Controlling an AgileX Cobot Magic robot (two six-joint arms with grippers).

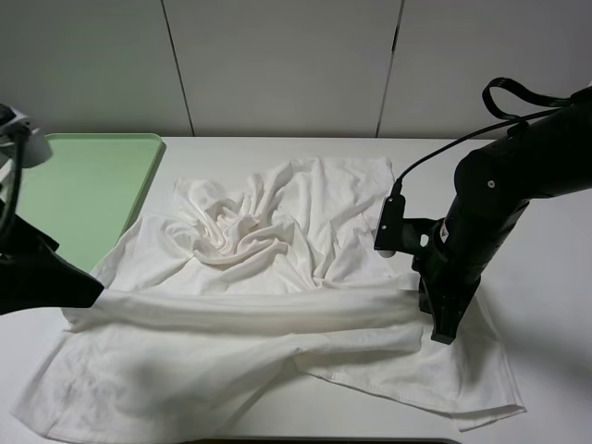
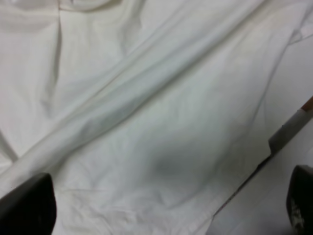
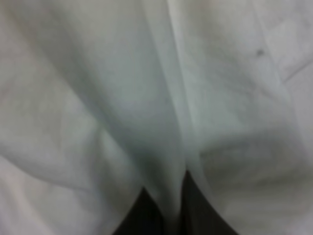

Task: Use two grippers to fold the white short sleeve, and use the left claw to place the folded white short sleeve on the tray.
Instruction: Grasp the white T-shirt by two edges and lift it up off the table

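Presently, the white table carries the white short sleeve, which lies crumpled across its middle and front. The shirt's left side lies just beside the pale-green tray at the back-left corner. A raised fold spans the cloth. The right gripper, towards the right edge, is clamped on that fold. The left gripper, overhanging the tray's front, stands wide apart above unpinched cloth.

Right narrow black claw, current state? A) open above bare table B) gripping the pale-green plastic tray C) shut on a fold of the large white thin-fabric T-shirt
C: in the right wrist view the right claw has a ridge of the white T-shirt pinched between its closed fingers.
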